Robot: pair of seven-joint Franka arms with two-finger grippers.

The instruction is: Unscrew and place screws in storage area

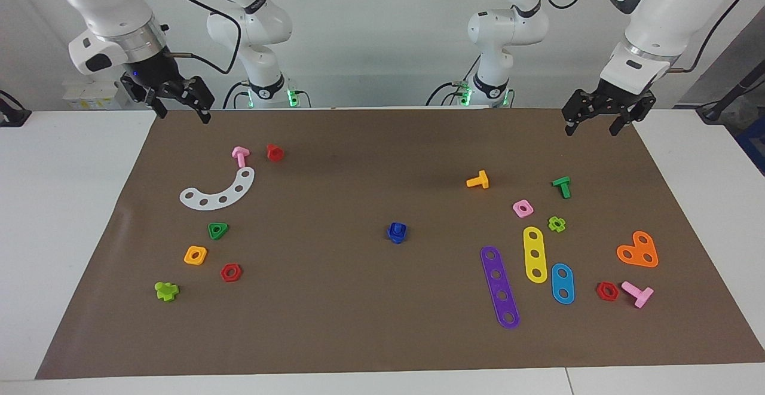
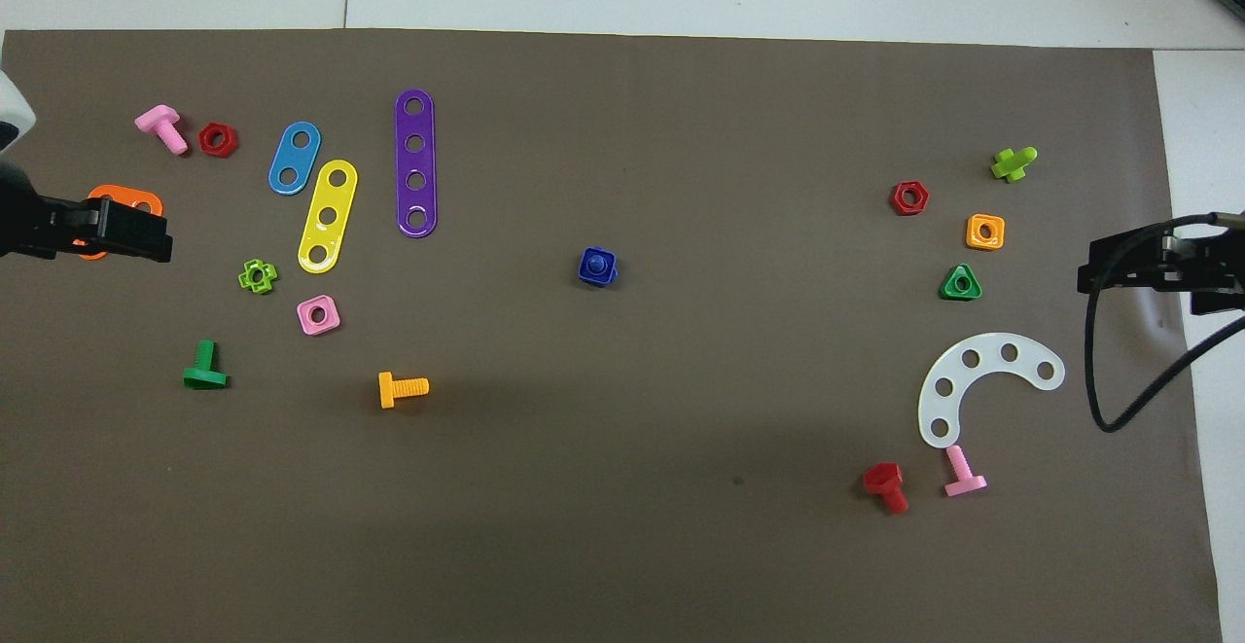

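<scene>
Both arms parked, nothing held. Left gripper (image 1: 593, 126) hangs over the mat edge at the left arm's end, about midway along it, fingers spread apart, empty; in the overhead view it comes in over the orange heart-shaped plate (image 2: 136, 203). Right gripper (image 1: 179, 107) hangs over the middle of the mat edge at the right arm's end, also spread and empty. The dark-blue bolt with its square nut (image 1: 397, 232) sits as one assembled piece near the middle of the brown mat (image 1: 382, 335), well apart from both grippers and from every other part. Toward the left arm's end: orange bolt (image 1: 478, 180), green bolt (image 1: 562, 186), pink square nut (image 1: 523, 208), light-green cross nut (image 1: 557, 223), yellow three-hole strip (image 1: 535, 254), purple four-hole strip (image 1: 499, 286), blue two-hole strip (image 1: 562, 283), red hex nut (image 1: 607, 291) just beside a pink bolt (image 1: 637, 293). Toward the right arm's end: white curved strip (image 1: 219, 192), another pink bolt (image 1: 240, 156) touching or just off its end, red bolt (image 1: 275, 152) beside that, green triangular nut (image 1: 217, 230), orange square nut (image 1: 195, 255), second red hex nut (image 1: 230, 272), light-green bolt (image 1: 167, 290) farthest from the robots in that group.
</scene>
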